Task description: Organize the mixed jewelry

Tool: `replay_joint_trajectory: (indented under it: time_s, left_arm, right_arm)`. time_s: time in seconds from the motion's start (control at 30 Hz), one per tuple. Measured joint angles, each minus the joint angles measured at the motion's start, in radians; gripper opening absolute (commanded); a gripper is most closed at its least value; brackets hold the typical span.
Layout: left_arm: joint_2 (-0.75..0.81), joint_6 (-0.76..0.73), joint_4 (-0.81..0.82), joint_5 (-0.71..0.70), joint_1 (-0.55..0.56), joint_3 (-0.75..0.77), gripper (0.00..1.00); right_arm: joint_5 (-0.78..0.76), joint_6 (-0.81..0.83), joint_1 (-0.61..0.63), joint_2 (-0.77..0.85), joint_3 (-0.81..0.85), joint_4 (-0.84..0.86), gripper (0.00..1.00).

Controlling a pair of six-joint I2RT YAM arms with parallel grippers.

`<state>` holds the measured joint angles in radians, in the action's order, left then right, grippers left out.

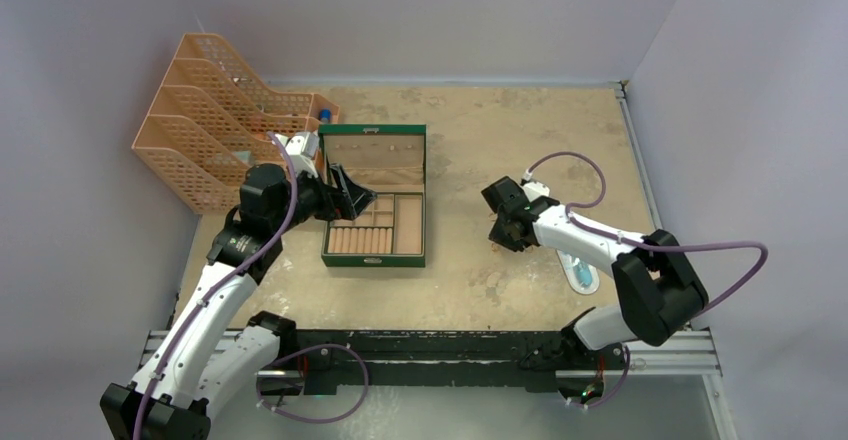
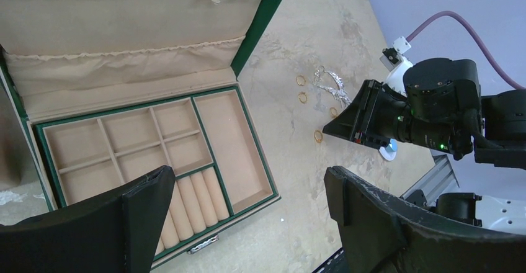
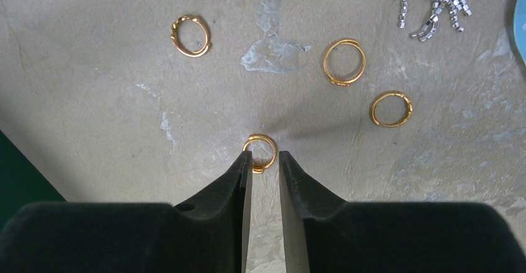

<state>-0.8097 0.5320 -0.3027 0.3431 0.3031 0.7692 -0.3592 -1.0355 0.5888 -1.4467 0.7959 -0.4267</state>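
Right pincer [image 3: 263,161] jaws stand narrowly apart, straddling the near edge of one gold ring [image 3: 260,151] without clamping it. Four more gold rings [image 3: 344,62] and the silver chain tangle [image 3: 428,0] lie beyond, right of the counter [image 1: 500,130] centre. Left pincer [image 2: 248,172] hangs wide open, empty, over the green box [image 2: 223,143].

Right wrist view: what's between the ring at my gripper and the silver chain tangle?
Another gold ring lies flat there, clear in the right wrist view.
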Motion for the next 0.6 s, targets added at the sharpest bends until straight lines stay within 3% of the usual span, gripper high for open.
replay_joint_trajectory:
  time_s: [0.23,0.43,0.6]
  left_arm:
    - [0.0,0.0,-0.006,-0.007,0.0,0.0,0.92]
    - [-0.001,0.0,-0.007,-0.009,0.0,0.0,0.92]
    - [-0.006,0.0,-0.013,-0.011,0.0,0.0,0.92]
  right_arm:
    - [0.01,-0.019,0.0,-0.029,-0.02,0.008,0.25]
    - [0.016,-0.015,0.002,-0.042,-0.022,0.024,0.35]
    - [0.035,0.034,0.006,-0.043,-0.022,0.039,0.32]
